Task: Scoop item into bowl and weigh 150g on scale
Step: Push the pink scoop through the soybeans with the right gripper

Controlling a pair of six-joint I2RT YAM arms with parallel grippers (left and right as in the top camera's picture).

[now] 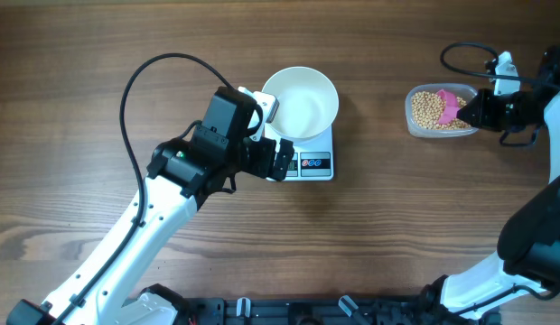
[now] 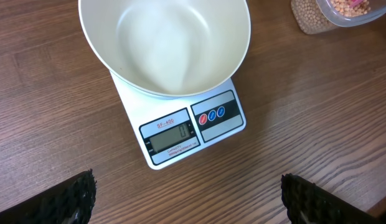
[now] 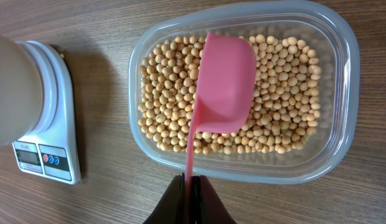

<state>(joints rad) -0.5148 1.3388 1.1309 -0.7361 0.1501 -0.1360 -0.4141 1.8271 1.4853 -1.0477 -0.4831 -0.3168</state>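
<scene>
The small round tan-yellow beans (image 3: 168, 93) lay heaped in a clear rounded-rectangular plastic tub (image 3: 344, 124) that stood on the wooden counter (image 1: 81, 90), well apart from the weighing spot and off to its right in the overhead view. The right fingers (image 3: 180, 200) were pressed together on the thin handle of a pink plastic scoop (image 3: 227, 81), pinching it just outside the tub's near rim. From that grip the handle ran forward over the rim, and the scoop's broad head sat over the middle of the beans, with beans showing on every side of it. The beans themselves lay ahead of the right fingers and did not touch them; only the scoop bridged the two.

The round plain white bowl (image 2: 162, 43) sat on the flat white square kitchen scale (image 2: 180, 137), covering most of its platform and overhanging it at the sides. The grey display and the coloured buttons stayed uncovered along the scale's near edge. The bowl's inside showed smooth and white.

The left fingers (image 2: 71, 199) were spread wide, their dark tips at the two lower corners of the left wrist view, gripping nothing. They hovered above the counter on the display side of the scale, which lay ahead of them and between their lines, apart from both tips. The tub of beans appeared only at the far upper right of that view, far from the left fingers.
</scene>
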